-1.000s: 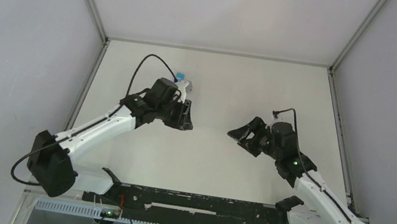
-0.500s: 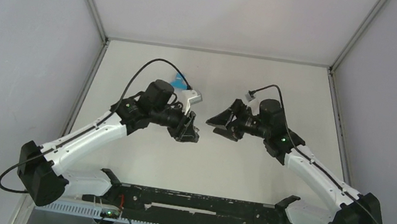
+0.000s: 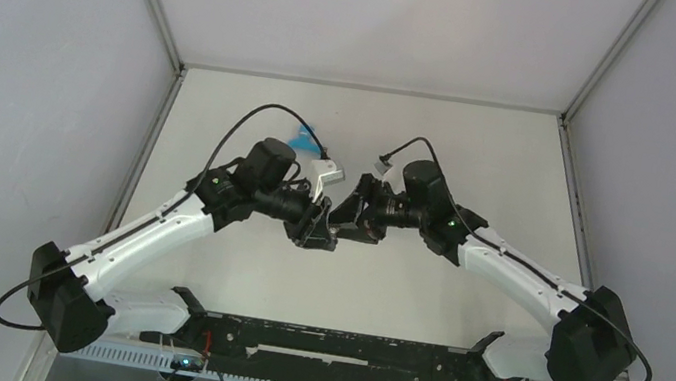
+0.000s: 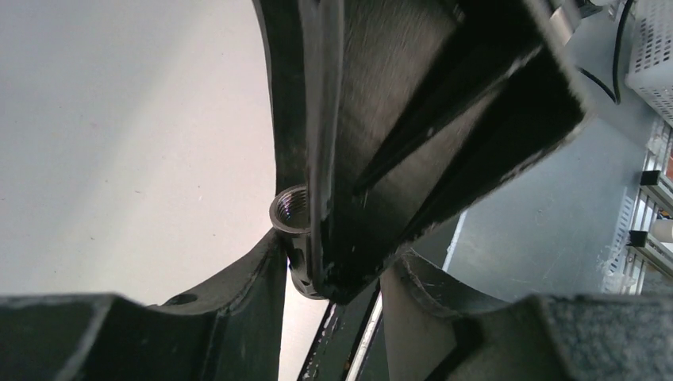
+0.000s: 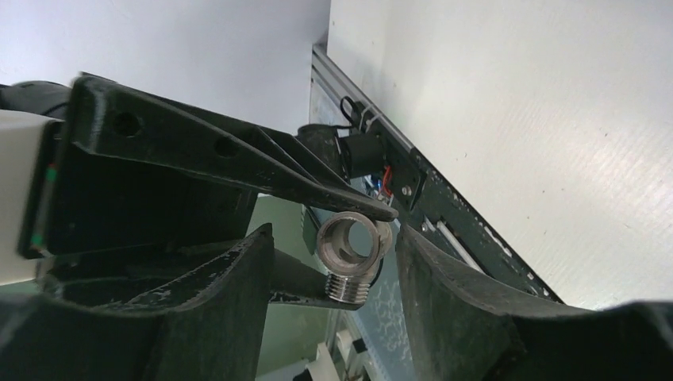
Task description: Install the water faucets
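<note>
Top view: left gripper (image 3: pixel 316 230) and right gripper (image 3: pixel 348 217) meet mid-frame, with the tap (image 3: pixel 301 134) apart, up-frame of them. Left wrist: fitting (image 4: pixel 290 213) sits centre-frame against one finger (image 4: pixel 254 278); can't tell if it is gripped. Right wrist: fingers (image 5: pixel 230 309) are spread astride the fitting, holding nothing. Looks like a handover; next, close squarely.

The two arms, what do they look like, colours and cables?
The left arm and right arm have white link shells with black joints and bases. The left end effector and right end effector are black, ribbed plastic. A thin black cable loops over each wrist.
</note>
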